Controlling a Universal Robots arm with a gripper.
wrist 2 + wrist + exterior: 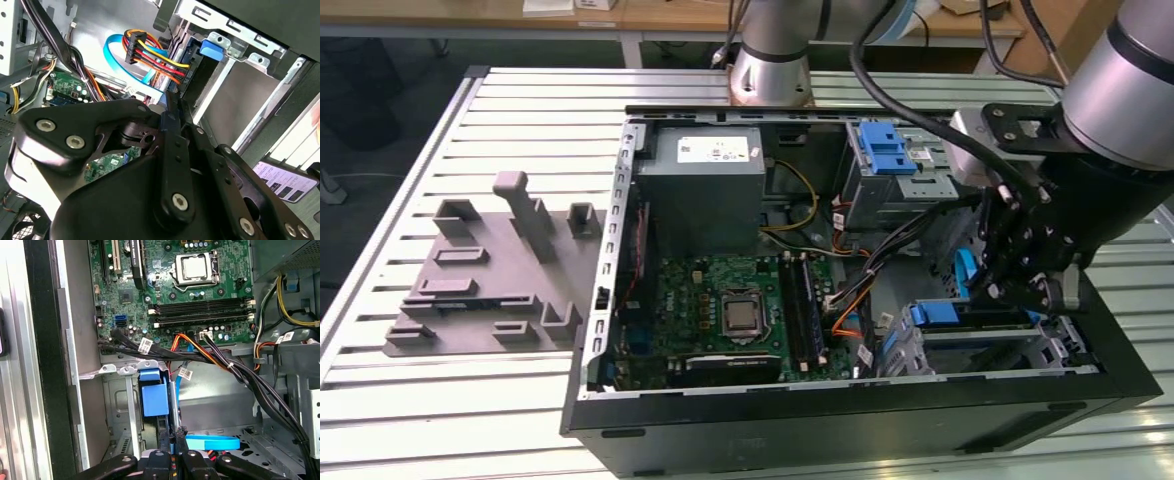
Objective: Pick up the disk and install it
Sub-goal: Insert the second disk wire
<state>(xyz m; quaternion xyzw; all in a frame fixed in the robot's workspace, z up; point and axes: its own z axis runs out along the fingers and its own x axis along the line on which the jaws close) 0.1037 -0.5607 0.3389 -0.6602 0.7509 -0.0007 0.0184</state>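
Note:
The disk (938, 314) sits edge-up in the lower drive cage (987, 345) at the front corner of the open computer case, on the exterior view's right. Its blue carrier (154, 398) shows between the cage's metal tabs. In the second wrist view the disk's blue tab (212, 48) lies in the cage, with a wire connector beside it. My gripper (1034, 295) hangs inside the case just above this cage. Its black fingers (172, 440) are pressed together with nothing visible between them, and their tips (169, 102) are a short way from the disk's end.
A blue flat cable (212, 442) and bundles of coloured wires (160, 62) run close by the fingers. A second cage with a blue latch (891, 150), the grey power box (707, 185) and the motherboard (727, 310) fill the case. A grey fixture (494, 270) lies on the slatted table.

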